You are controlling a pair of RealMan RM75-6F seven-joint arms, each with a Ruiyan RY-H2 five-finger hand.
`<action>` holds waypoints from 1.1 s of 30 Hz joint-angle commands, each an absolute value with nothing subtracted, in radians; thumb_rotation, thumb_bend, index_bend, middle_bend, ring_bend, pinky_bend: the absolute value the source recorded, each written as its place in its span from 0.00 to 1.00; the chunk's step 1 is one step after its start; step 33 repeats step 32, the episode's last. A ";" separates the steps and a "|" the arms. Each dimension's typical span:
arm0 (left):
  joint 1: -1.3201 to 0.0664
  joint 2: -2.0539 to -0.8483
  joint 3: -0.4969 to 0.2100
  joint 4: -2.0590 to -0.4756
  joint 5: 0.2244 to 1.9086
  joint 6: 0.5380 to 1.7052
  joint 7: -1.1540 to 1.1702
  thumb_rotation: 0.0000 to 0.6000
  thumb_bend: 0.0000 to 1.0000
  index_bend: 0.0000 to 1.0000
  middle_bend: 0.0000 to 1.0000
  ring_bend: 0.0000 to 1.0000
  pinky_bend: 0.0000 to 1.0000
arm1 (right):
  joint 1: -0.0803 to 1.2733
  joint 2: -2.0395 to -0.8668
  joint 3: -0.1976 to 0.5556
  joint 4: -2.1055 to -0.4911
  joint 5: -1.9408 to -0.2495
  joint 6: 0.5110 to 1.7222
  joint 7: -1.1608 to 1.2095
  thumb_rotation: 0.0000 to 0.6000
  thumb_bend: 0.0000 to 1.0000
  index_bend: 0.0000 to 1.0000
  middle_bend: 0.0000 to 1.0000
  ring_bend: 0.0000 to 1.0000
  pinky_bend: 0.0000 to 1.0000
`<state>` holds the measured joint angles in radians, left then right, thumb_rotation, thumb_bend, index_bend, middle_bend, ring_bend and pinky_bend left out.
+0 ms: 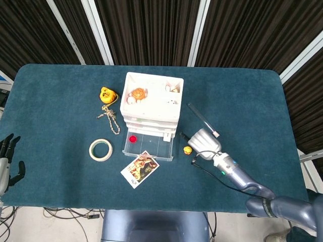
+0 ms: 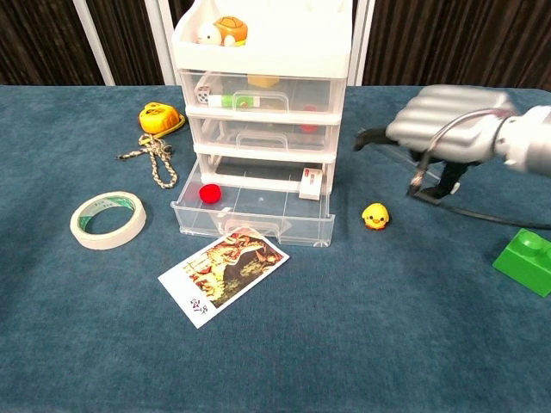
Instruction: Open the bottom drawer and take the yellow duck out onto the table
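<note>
The small yellow duck (image 2: 374,216) (image 1: 187,150) stands on the blue table just right of the pulled-out bottom drawer (image 2: 254,211) (image 1: 149,145) of the white drawer unit (image 1: 153,97). My right hand (image 2: 441,125) (image 1: 205,140) hovers above and to the right of the duck, fingers apart, holding nothing. A red ball (image 2: 207,193) and a small white box (image 2: 311,184) lie in the open drawer. My left hand (image 1: 9,162) hangs at the table's left edge in the head view, away from everything, fingers partly curled.
A picture card (image 2: 221,268) lies in front of the drawer. A tape roll (image 2: 108,219), a knotted rope (image 2: 155,159) and a yellow tape measure (image 2: 158,116) sit to the left. A green block (image 2: 527,261) and a pen-like stick (image 1: 202,119) lie on the right.
</note>
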<state>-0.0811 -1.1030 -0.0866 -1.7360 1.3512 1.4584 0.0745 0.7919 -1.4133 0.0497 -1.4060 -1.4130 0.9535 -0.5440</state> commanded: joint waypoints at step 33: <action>-0.056 -1.101 -0.064 -1.764 1.440 1.535 0.136 1.00 0.59 0.06 0.00 0.00 0.00 | 0.180 -1.293 -0.027 -1.558 -1.462 1.637 -0.270 1.00 0.15 0.15 0.14 0.26 0.29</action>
